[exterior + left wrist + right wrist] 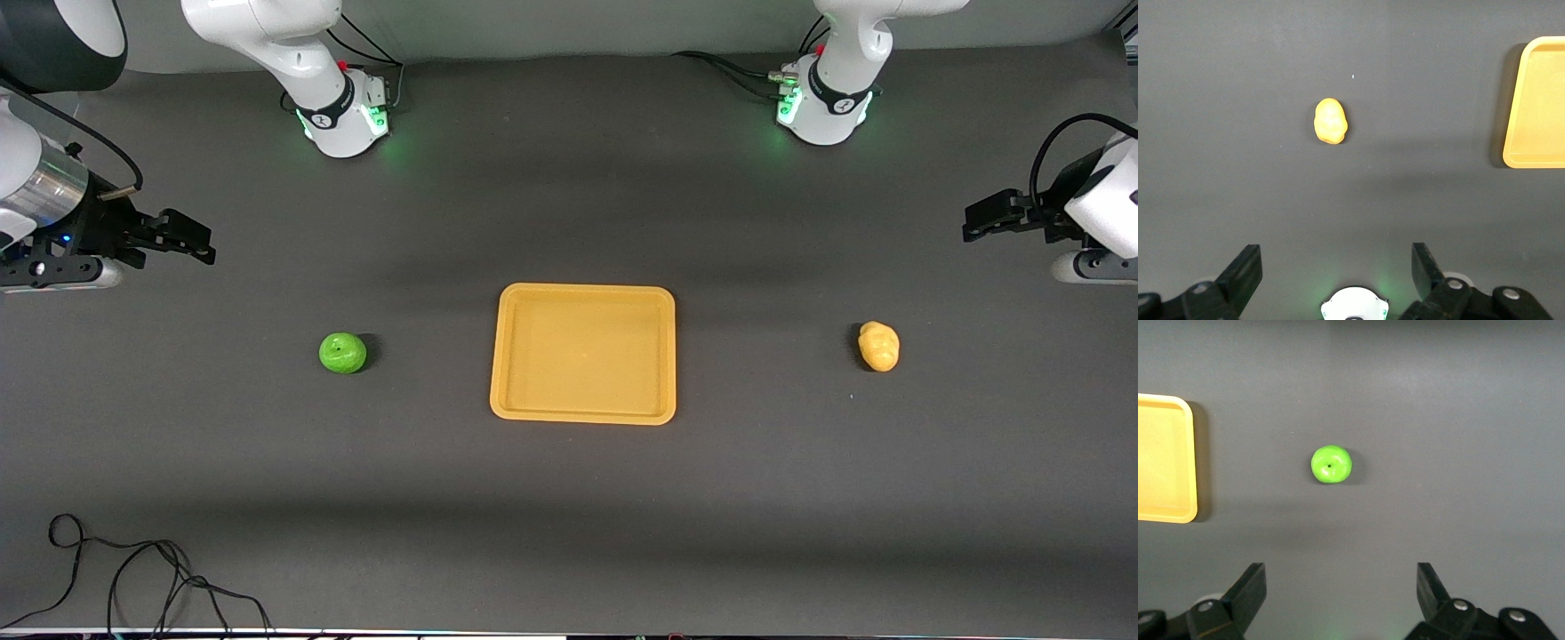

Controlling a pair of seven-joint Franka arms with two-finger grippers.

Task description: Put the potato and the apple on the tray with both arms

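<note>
The left gripper [1335, 273] is hovering with its fingers spread wide, holding nothing, over bare table at the left arm's end. The right gripper [1341, 593] is hanging likewise, fingers apart and empty, over the right arm's end. The tray [583, 416] is sitting mid-table with nothing in it. The potato [878, 346] is lying well apart from it toward the left arm's end, the apple [342, 353] toward the right arm's end.

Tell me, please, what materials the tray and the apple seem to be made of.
The tray looks like orange-yellow moulded plastic: smooth, rounded corners, raised rim. The apple is bright green and slightly glossy; real or plastic cannot be told.
</note>
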